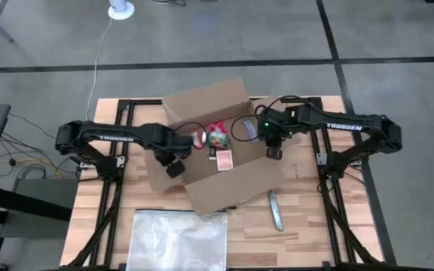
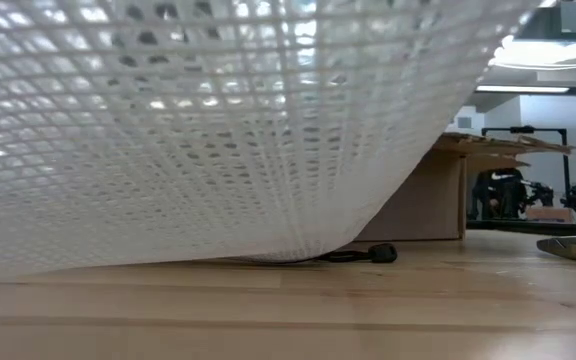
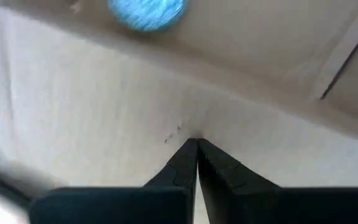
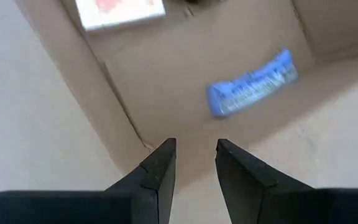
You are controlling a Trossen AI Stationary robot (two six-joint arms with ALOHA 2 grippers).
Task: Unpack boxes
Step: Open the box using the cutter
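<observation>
right claw (image 4: 194,158) open over box (image 1: 217,154) | left claw (image 3: 196,163) closed, pressed on wall | risk: shove could tip box

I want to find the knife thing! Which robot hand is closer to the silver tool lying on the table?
Right. The right gripper hangs over the open box's right edge, a short way from the silver tool. The left gripper sits at the box's left side, much farther away.
</observation>
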